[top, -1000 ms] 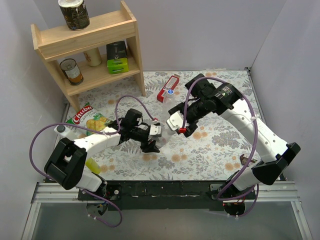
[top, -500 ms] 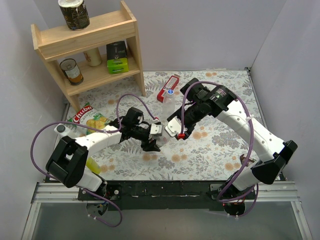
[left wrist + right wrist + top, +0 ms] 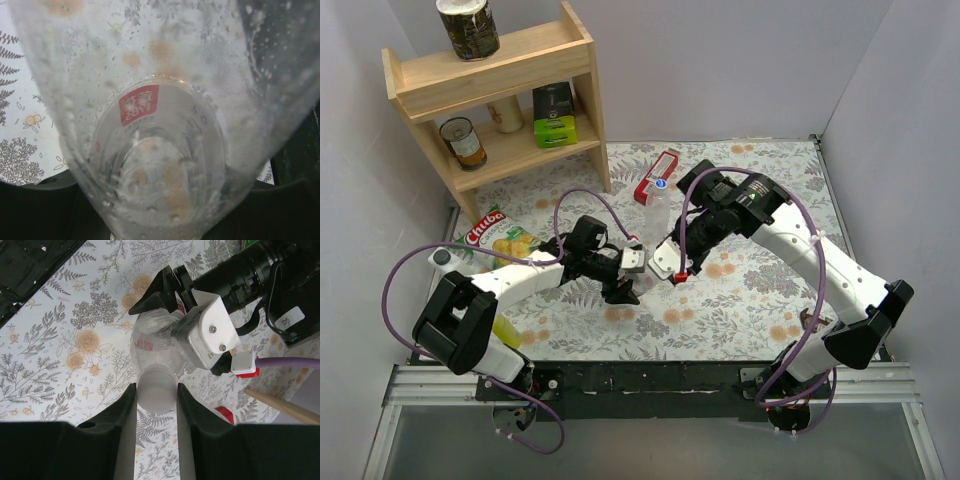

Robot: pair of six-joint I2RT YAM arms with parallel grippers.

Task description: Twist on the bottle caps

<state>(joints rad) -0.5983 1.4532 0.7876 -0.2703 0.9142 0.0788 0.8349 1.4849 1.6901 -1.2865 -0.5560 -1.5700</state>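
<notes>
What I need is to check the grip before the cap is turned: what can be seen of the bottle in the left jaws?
The bottle is small and of clear plastic, with droplets on its wall and a little red patch with white print. It stands about upright. The left gripper has its jaws clamped on the body from two sides. On the neck sits a pale whitish cap, and the right gripper has its jaws tight against it on either side. The base is hidden.
</notes>
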